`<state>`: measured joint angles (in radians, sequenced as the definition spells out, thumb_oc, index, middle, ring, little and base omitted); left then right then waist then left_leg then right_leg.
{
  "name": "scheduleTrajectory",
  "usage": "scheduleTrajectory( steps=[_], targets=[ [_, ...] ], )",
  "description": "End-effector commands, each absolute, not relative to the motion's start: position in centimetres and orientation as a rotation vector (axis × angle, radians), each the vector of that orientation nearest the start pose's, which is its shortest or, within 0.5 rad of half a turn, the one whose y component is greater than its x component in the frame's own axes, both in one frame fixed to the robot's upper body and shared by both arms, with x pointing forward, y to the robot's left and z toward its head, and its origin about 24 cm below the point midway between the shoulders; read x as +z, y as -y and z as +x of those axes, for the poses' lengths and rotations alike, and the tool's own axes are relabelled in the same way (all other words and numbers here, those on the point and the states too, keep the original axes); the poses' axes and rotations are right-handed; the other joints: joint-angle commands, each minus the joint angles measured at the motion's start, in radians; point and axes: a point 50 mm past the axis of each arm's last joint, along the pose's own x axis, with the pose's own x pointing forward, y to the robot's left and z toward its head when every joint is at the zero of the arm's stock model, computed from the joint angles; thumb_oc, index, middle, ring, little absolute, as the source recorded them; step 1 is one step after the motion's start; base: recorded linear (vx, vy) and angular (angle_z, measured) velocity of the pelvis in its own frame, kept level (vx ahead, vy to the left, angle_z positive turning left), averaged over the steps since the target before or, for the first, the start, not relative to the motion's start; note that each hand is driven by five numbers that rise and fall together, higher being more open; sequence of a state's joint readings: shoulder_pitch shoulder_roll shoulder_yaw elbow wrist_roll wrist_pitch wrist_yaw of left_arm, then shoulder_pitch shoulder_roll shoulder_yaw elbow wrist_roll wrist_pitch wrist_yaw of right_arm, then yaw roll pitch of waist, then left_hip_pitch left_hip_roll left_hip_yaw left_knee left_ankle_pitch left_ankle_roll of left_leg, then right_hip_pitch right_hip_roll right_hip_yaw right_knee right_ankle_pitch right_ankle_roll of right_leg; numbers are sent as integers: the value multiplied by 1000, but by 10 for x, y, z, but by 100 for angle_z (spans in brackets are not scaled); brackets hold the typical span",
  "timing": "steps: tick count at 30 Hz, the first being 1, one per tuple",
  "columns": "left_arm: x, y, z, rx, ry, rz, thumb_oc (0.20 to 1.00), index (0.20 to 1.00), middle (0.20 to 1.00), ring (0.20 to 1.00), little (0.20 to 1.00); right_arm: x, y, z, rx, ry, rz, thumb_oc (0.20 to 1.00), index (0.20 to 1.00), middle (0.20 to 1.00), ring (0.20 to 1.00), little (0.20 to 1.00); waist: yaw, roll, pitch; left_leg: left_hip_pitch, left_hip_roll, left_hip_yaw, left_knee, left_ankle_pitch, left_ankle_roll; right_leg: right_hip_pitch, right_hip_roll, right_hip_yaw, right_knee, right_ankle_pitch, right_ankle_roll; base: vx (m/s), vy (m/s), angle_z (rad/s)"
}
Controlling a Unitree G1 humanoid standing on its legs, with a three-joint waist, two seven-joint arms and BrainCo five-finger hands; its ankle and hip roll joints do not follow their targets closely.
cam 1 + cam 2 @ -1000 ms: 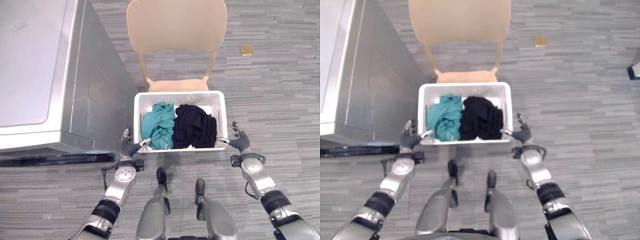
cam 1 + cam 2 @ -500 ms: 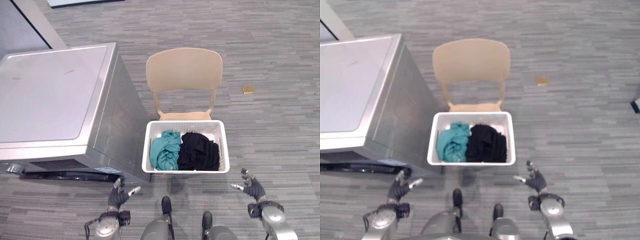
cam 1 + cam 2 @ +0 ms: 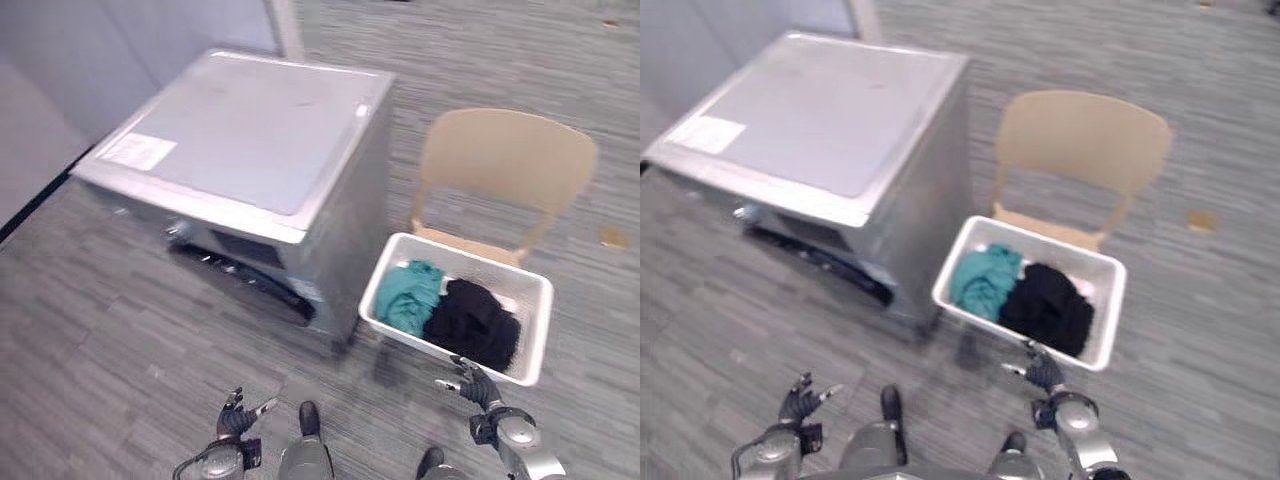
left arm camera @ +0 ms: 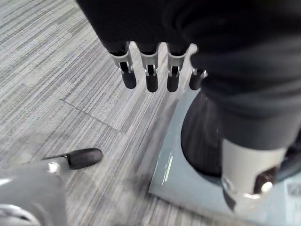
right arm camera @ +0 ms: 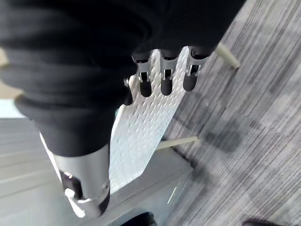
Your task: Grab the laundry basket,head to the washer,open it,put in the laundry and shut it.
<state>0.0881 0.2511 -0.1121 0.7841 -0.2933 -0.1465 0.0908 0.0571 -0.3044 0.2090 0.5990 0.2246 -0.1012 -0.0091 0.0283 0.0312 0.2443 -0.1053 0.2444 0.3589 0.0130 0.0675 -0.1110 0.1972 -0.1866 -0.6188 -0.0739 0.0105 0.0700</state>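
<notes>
The white perforated plastic laundry basket [image 3: 530, 335] sat on the seat of the beige plastic chair [image 3: 505, 170], just beside the silver-grey metal washer [image 3: 250, 140], and held a teal garment [image 3: 408, 297] and a black garment [image 3: 472, 322]. Neither hand gripped it: the right hand [image 3: 474, 384] hung near its front rim with fingers [image 5: 162, 87] relaxed and holding nothing, and the left hand [image 3: 238, 414] hovered low over the grey striped floor [image 3: 90, 330], fingers [image 4: 149, 80] likewise spread and empty. The washer's door looked shut. By my reading only grasping the basket was finished: opening the washer, loading the clothes and closing it all remained.
</notes>
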Motion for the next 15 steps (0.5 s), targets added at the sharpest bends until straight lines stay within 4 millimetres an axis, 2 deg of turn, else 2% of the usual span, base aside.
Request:
scheduleTrajectory(
  steps=[1, 3, 4, 5, 6, 7, 8, 9, 10, 11, 13, 14, 15],
  targets=[
    [-107, -242, 157, 246, -672, 98, 1000, 1000, 1000, 1000, 1000, -79, 198, 201, 39, -527, -104, 1000, 1000, 1000, 1000, 1000, 12, -4, -43, 40, -19, -59, -31, -11, -21, -96, -78, 74, 58, -86, 58, 194, 486, 130],
    [-108, -243, 156, 230, -683, 118, 1000, 1000, 1000, 1000, 1000, -80, 193, 203, 57, -532, -111, 1000, 1000, 1000, 1000, 1000, 21, -19, -49, 25, -62, -88, 4, -53, 7, -86, -114, 84, 79, -78, 69, 143, 318, 91],
    [-108, -243, 156, 230, -683, 119, 1000, 1000, 1000, 1000, 1000, -80, 192, 203, 57, -532, -111, 1000, 1000, 1000, 1000, 1000, 20, -21, -49, 24, -64, -88, 7, -56, 9, -86, -117, 84, 80, -78, 71, 148, 348, 48],
    [-110, -248, 154, 221, -710, 160, 1000, 1000, 1000, 1000, 1000, -78, 186, 209, 71, -522, -115, 1000, 1000, 1000, 1000, 1000, 35, -38, -44, 15, -110, -116, 43, -100, 39, -89, -155, 95, 139, -77, 75, 132, 297, 33],
    [-109, -250, 156, 222, -708, 172, 1000, 1000, 1000, 1000, 1000, -76, 182, 213, 86, -514, -116, 1000, 1000, 1000, 1000, 1000, 37, -39, -40, 15, -127, -134, 48, -112, 54, -108, -161, 126, 182, -71, 69, 131, 295, 39],
    [-109, -251, 156, 223, -708, 172, 1000, 1000, 1000, 1000, 1000, -76, 182, 213, 86, -513, -116, 1000, 1000, 1000, 1000, 1000, 38, -40, -40, 14, -128, -133, 50, -113, 55, -112, -164, 128, 187, -73, 70, 75, 139, 43],
    [-107, -252, 159, 222, -699, 185, 1000, 1000, 1000, 1000, 1000, -73, 178, 217, 94, -494, -117, 1000, 1000, 1000, 1000, 1000, 35, -41, -34, 17, -142, -147, 48, -119, 65, -136, -147, 189, 219, -81, 61, 52, 221, 50],
    [-103, -253, 166, 225, -670, 190, 1000, 1000, 1000, 1000, 1000, -62, 171, 231, 114, -434, -128, 1000, 1000, 1000, 1000, 1000, 28, -30, -24, 27, -168, -170, 29, -107, 93, -218, -62, 324, 260, -104, 41, 91, 250, 51],
    [-102, -252, 167, 219, -665, 191, 1000, 1000, 1000, 1000, 1000, -59, 169, 235, 120, -418, -135, 1000, 1000, 1000, 1000, 1000, 27, -26, -22, 37, -178, -181, 24, -107, 99, -233, -32, 357, 257, -117, 43, 55, 183, 53],
    [-102, -252, 167, 219, -665, 191, 1000, 1000, 1000, 1000, 1000, -59, 169, 235, 120, -418, -136, 1000, 1000, 1000, 1000, 1000, 28, -26, -21, 38, -178, -181, 24, -107, 98, -232, -32, 357, 258, -117, 43, 77, 64, 57],
    [-101, -254, 168, 220, -657, 206, 1000, 1000, 1000, 1000, 1000, -46, 169, 249, 105, -351, -163, 1000, 1000, 1000, 1000, 1000, 27, -25, -8, 58, -209, -231, 24, -113, 107, -229, 18, 392, 198, -136, 43, 90, 34, 60],
    [-100, -254, 168, 220, -657, 206, 1000, 1000, 1000, 1000, 1000, -46, 169, 249, 105, -351, -163, 1000, 1000, 1000, 1000, 1000, 27, -25, -10, 55, -209, -232, 24, -111, 107, -231, 18, 391, 195, -134, 43, 90, 7, 71],
    [-101, -252, 167, 209, -655, 207, 1000, 1000, 1000, 1000, 1000, -38, 166, 255, 111, -309, -184, 1000, 1000, 1000, 1000, 1000, 30, -29, -11, 61, -222, -253, 28, -116, 113, -227, 26, 411, 189, -132, 36, 59, -7, 86]
  ],
)
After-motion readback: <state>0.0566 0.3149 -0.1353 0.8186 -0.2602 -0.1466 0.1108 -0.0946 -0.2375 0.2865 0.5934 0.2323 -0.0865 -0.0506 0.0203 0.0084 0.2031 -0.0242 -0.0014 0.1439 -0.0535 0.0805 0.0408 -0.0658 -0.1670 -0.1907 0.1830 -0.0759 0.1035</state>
